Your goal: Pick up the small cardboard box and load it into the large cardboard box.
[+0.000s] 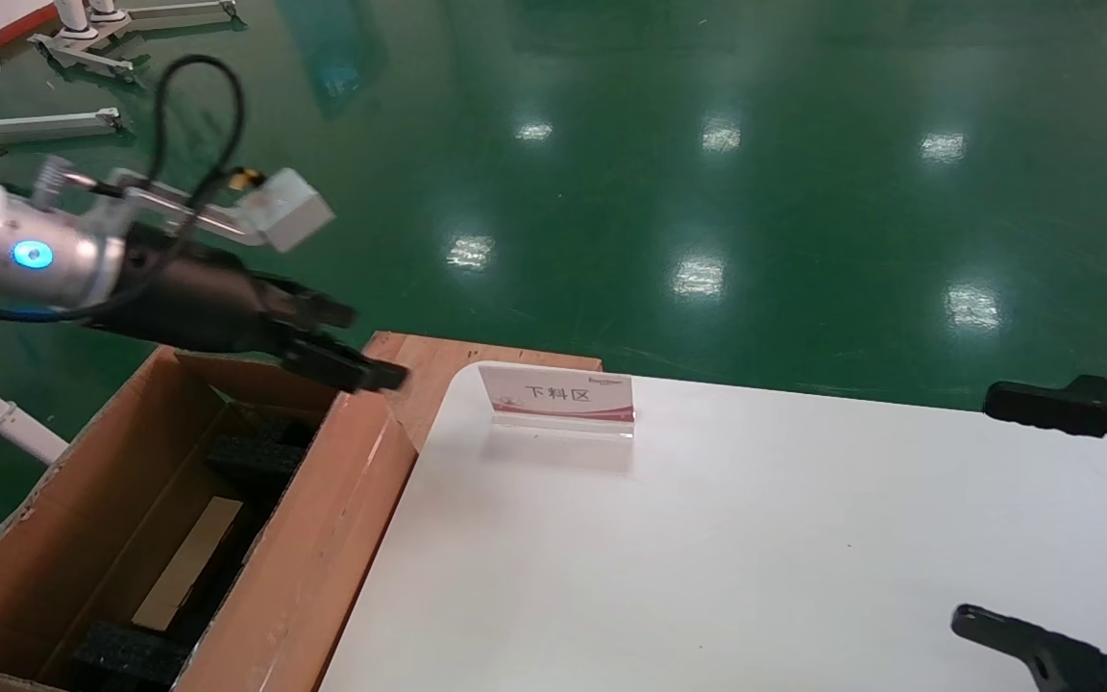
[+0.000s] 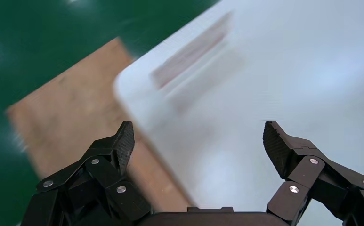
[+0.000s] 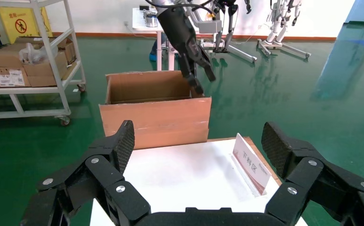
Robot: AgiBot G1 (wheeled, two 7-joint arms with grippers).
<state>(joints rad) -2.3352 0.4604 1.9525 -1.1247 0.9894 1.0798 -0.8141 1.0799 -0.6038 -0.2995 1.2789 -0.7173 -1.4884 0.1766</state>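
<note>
The large cardboard box (image 1: 313, 557) stands open on the floor at the table's left end, with black foam blocks (image 1: 256, 457) inside. Low between the foam lies a light tan rectangular face (image 1: 186, 562) that looks like the small cardboard box's top. My left gripper (image 1: 376, 344) hovers open and empty over the large box's far right corner, by the table's corner; its wrist view shows the jaws (image 2: 198, 132) wide apart over the white tabletop. My right gripper (image 1: 976, 509) is open and empty at the table's right edge, facing the large box (image 3: 154, 117).
A white table (image 1: 707, 538) carries a small pink-and-white sign placard (image 1: 558, 394) near its far left corner. A brown wooden board (image 1: 438, 360) juts out under that corner. Green floor lies beyond. A shelf cart with cartons (image 3: 29, 61) stands behind the large box.
</note>
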